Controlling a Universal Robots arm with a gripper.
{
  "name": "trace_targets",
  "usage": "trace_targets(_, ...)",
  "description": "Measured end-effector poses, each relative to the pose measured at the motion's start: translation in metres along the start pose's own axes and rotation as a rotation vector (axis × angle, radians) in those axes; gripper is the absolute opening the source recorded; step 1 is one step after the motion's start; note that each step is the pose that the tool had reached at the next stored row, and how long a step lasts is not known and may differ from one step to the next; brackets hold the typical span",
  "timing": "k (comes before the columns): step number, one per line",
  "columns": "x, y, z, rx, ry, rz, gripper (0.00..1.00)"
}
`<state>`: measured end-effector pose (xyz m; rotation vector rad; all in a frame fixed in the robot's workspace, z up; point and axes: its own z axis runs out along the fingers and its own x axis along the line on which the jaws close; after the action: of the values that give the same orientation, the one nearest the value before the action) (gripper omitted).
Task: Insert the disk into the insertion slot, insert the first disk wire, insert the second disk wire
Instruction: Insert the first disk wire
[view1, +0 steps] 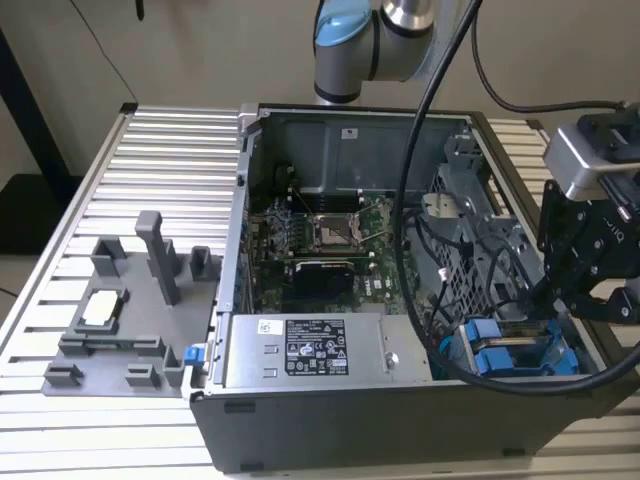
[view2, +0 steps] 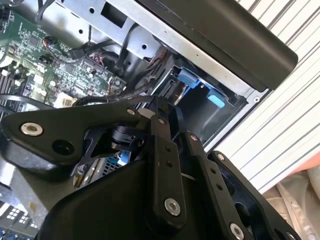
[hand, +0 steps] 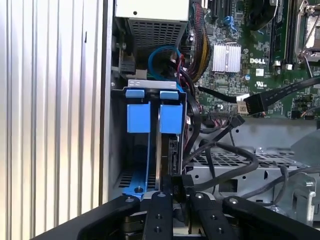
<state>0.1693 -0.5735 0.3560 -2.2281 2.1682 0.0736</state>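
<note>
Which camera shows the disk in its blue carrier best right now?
The first wrist view: the disk sits mid-picture, its blue carrier tabs and one side rail plainly visible. The exterior view shows the disk small, near the case's corner, partly behind cables. The second wrist view catches the disk as two blue tabs.

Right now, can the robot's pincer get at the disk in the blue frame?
Likely yes. In the first wrist view the pincer sits right at the near edge of the disk, and the black cables lie beside it, not between them.
</note>
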Motion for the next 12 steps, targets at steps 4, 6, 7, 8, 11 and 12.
trace_targets(4, 0.0002, -0.0001, 0.0033, 0.0006, -0.0020, 0.010, 0.19)
trace_targets(6, 0.0003, -0.0001, 0.0052, 0.0010, -0.0023, 0.016, 0.19)
trace_targets(7, 0.0003, -0.0001, 0.0064, 0.0011, -0.0026, 0.019, 0.19)
trace_targets(8, 0.0004, -0.0001, 0.0074, 0.0013, -0.0030, 0.022, 0.19)
trace_targets(11, 0.0006, -0.0002, 0.0097, 0.0016, -0.0088, 0.025, 0.19)
trace_targets(12, 0.0006, -0.0002, 0.0104, 0.0017, -0.0128, 0.025, 0.19)
